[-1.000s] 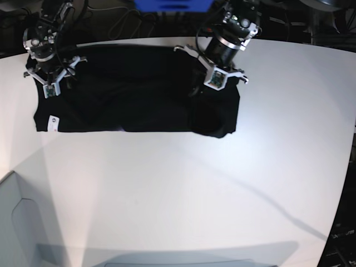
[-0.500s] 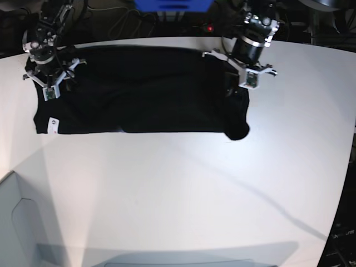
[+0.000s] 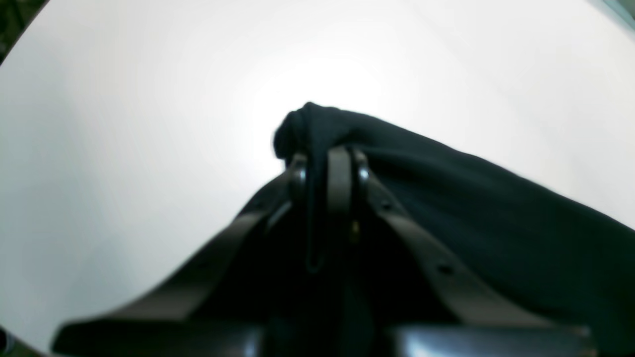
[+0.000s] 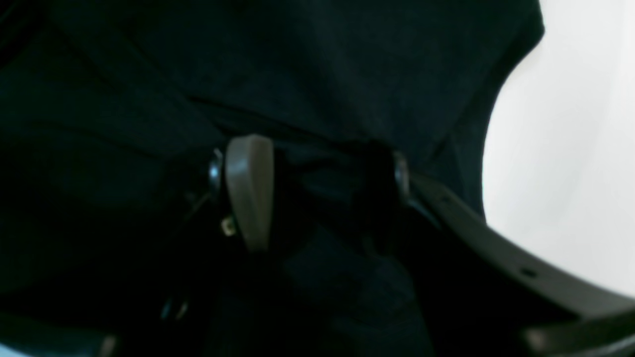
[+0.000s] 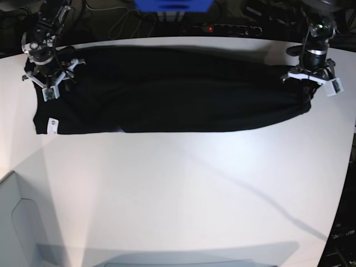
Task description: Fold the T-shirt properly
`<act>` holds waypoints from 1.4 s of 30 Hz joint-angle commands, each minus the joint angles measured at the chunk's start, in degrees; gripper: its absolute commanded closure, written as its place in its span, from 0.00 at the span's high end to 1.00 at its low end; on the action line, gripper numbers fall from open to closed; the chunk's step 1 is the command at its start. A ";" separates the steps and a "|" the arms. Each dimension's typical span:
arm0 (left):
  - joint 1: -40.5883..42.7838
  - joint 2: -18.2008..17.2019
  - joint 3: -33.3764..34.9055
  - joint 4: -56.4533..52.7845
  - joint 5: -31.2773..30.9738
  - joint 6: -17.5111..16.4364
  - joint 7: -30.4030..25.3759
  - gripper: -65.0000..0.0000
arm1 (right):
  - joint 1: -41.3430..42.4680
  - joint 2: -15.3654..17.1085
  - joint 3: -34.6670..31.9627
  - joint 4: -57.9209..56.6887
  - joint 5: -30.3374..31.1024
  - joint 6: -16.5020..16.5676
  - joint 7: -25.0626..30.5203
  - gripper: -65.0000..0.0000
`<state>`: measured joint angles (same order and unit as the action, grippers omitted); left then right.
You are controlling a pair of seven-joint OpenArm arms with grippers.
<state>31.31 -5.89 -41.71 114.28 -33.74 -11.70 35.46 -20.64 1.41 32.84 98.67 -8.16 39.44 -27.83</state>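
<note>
The black T-shirt (image 5: 167, 94) lies stretched wide across the far half of the white table (image 5: 183, 189), its small white tag (image 5: 53, 124) at the near left corner. My left gripper (image 5: 309, 93) is at the shirt's right end and is shut on a bunched end of cloth, as the left wrist view shows (image 3: 327, 161). My right gripper (image 5: 49, 89) is at the shirt's left end. In the right wrist view (image 4: 317, 183) its jaws stand somewhat apart with bunched black cloth (image 4: 322, 74) between them. The orange neckline patch is hidden.
The table's curved right edge (image 5: 347, 167) is close to my left gripper. A blue object (image 5: 172, 4) and cables lie behind the table's far edge. A pale grey box (image 5: 22, 228) stands at the near left corner.
My left gripper has pulled the folded-over right part of the shirt far to the right, opening the shirt into a long stretched shape. My right gripper and the shirt's left end have stayed in place.
</note>
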 commanded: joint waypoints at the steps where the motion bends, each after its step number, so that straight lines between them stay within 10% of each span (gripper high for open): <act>1: -0.76 -0.57 -1.93 0.75 -0.51 0.32 -0.08 0.00 | -0.24 0.39 0.17 0.27 -1.55 0.56 -1.57 0.47; 42: -0.58 -0.04 3.60 -6.45 -0.33 0.50 4.76 0.00 | -0.32 0.22 0.17 0.27 -1.55 0.56 -1.57 0.47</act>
<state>30.74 -5.48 -37.98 106.59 -33.23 -10.68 41.52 -20.64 1.26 32.84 98.67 -8.16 39.42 -27.81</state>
